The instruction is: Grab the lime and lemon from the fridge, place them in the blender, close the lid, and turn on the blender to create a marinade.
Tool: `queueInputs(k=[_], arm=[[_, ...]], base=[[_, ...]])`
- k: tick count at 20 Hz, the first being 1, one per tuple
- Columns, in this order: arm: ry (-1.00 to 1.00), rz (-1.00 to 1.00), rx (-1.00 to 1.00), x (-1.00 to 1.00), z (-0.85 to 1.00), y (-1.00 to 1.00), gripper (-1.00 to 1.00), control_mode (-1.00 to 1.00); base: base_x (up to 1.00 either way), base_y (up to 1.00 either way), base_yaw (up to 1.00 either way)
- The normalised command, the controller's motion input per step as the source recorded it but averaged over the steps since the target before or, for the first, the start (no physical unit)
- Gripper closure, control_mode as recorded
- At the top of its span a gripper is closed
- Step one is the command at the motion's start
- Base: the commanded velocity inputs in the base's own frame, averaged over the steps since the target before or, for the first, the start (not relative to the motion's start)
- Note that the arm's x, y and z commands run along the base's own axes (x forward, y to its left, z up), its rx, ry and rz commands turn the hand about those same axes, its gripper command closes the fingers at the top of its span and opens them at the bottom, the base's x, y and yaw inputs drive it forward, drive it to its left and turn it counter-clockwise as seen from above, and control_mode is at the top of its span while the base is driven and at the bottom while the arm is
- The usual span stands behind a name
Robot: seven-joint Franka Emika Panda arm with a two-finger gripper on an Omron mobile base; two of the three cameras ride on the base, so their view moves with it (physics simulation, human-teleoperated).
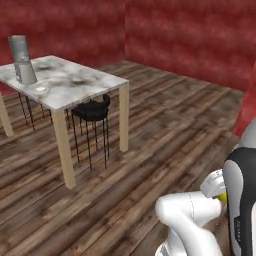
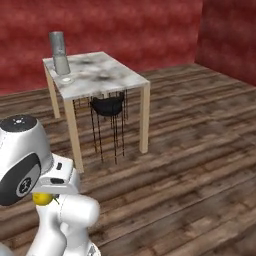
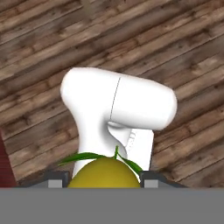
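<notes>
My gripper [image 3: 103,182] is shut on the lemon [image 3: 104,173], a yellow fruit with green leaves wedged between the two dark fingertips [image 3: 57,181]. The hand is tucked low against my own arm, over the wooden floor. A sliver of the lemon [image 1: 221,198] peeks out beside the arm, and the lemon [image 2: 42,199] shows under the wrist. The blender [image 1: 22,60] [image 2: 60,52], grey base with a smoky jar, stands near the left edge of the marble table [image 1: 87,80] [image 2: 117,75]. The white lid [image 1: 41,89] [image 2: 68,80] lies flat beside it. The lime and the fridge are out of view.
A black wire stool [image 1: 92,111] [image 2: 108,106] is pushed under the table between its pale wooden legs [image 1: 64,150]. Red walls [image 1: 190,35] close the room behind. Open plank floor [image 2: 200,150] stretches between me and the table.
</notes>
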Motion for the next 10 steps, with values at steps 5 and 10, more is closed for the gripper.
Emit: queueInputs(k=[5,10], arm=[[0.00,0.00,0.00,0.00,0.00,0.00,1.00,1.00],[0.00,0.00,0.00,0.00,0.00,0.00,1.00,1.00]], base=[[0.68,1.00,0.28],[1.00,1.00,-0.01]])
